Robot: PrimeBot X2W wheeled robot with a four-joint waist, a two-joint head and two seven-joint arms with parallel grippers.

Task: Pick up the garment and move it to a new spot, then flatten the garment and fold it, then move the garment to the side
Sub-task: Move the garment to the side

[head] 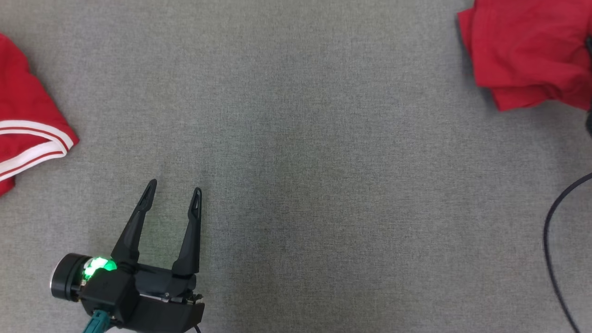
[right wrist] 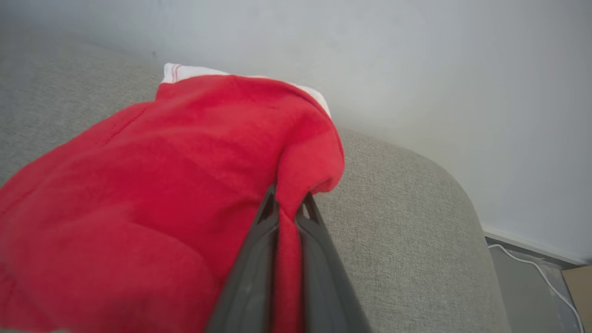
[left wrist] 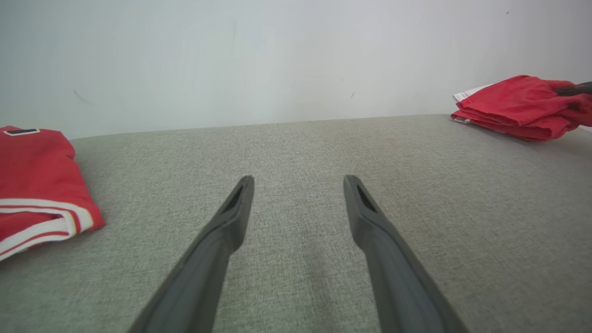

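Covering the whole work area, the grey cloth-faced desk lies bare ahead of the left tool, which by judgement leaves free room for flattening and folding. Next in size, the garment, red with a white edge on its far side, lies in stacked layers on the desk, far to the right of the left tool and wrapped about the tip of the right tool. Its compact shape near the rounded desk corner suggests that folding is complete and that the final step, the move to the side, is in hand. A second garment, red with white bands at the hem, lies on the desk to the left of the left tool, apart from it and untouched by either tool. The left tool sits low over the bare desk, fingers spread wide with nothing between them, a posture that places it clear of the transfer. The right tool is clamped on a raised fold of the garment, cloth pinched between both fingers, so the stack can travel as one piece. A thin dark cable curves far to the right of the left tool, a possible snag.
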